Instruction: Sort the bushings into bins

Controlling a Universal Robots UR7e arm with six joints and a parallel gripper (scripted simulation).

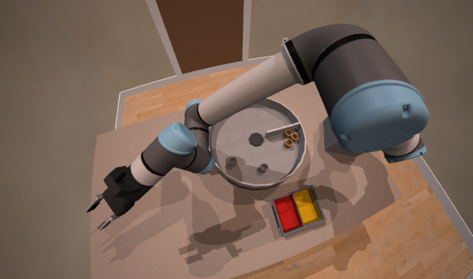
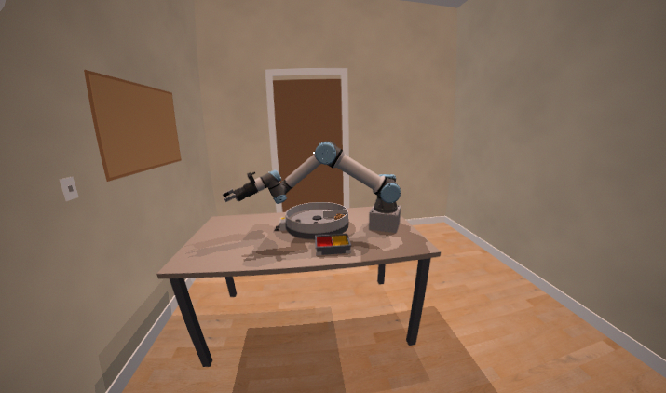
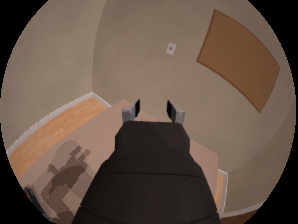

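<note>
The round turntable [image 1: 232,137] [image 2: 319,221] has a raised rim. Three bronze bushings [image 1: 289,143] stand close together by the white divider bar at its right side. A steel bushing [image 1: 296,130] is beside them, near the rim. Two more grey steel bushings stand apart, one [image 1: 233,160] at the front left and one [image 1: 263,168] at the front. The red bin [image 1: 286,213] [image 2: 324,240] and the yellow bin [image 1: 307,207] [image 2: 340,240] look empty. My gripper [image 1: 100,214] [image 2: 227,196] [image 3: 153,105] is open and empty, high above the table's left end, well away from the turntable.
The white divider bar [image 1: 282,129] reaches inward from the turntable's rim. A dark hub [image 1: 256,139] sits at the turntable's centre. The two bins share a grey tray in front of the turntable on the table [image 1: 154,225] [image 2: 217,264]. My forearm passes over the turntable's back left rim.
</note>
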